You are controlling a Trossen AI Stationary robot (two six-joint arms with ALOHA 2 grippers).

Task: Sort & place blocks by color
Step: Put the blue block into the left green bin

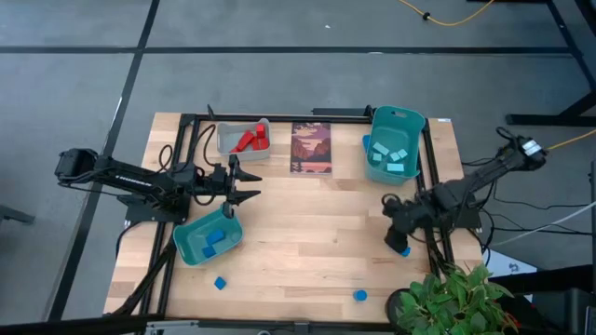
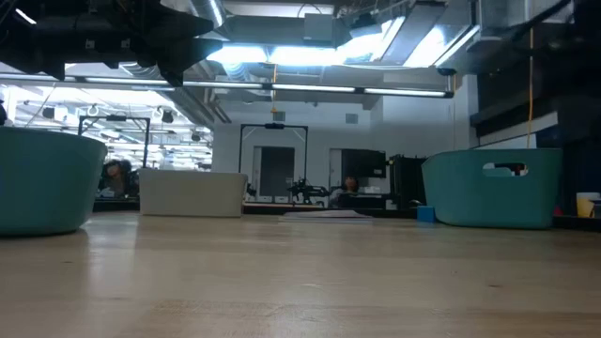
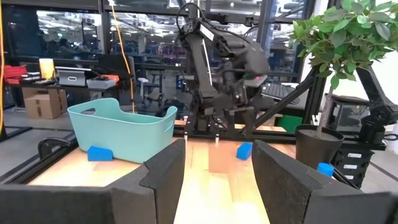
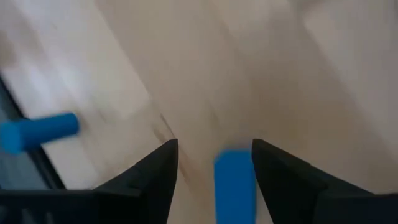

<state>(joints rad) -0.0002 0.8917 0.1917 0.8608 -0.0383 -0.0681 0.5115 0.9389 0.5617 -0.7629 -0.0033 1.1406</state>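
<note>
A light wooden table [image 1: 307, 223] on a grey floor, with a big room of desks and ceiling lights far behind.

At the back of the table, a grey bin [image 1: 230, 140] with the red blocks [image 1: 250, 140] inside. Next to it, a dark picture card [image 1: 311, 147] lying flat. Then a right teal bin [image 1: 411, 123] with light cyan blocks [image 1: 391, 158] in it. Near the left arm, a left teal bin [image 1: 191, 247] holding dark blue blocks [image 1: 216, 239].

Left gripper [image 1: 251, 184] up in the air, by the back edge of the left teal bin. Fingers [image 3: 163, 171] apart, nothing between them, nothing held.

Right gripper [image 1: 400, 244] low down near the right edge of the table. Fingers [image 4: 152, 171] apart here too. One blue block [image 4: 235, 180] lying on the wood right between them. A clear gap on one side of it. Very close on the other side, hard to say if touching. Not lifted, not squeezed. A blue cylinder standing upright a bit off to one side.

One more loose blue block on the front part of the table, near the left teal bin [image 1: 220, 282]. Green plant [image 1: 447, 293] at the front right corner.
</note>
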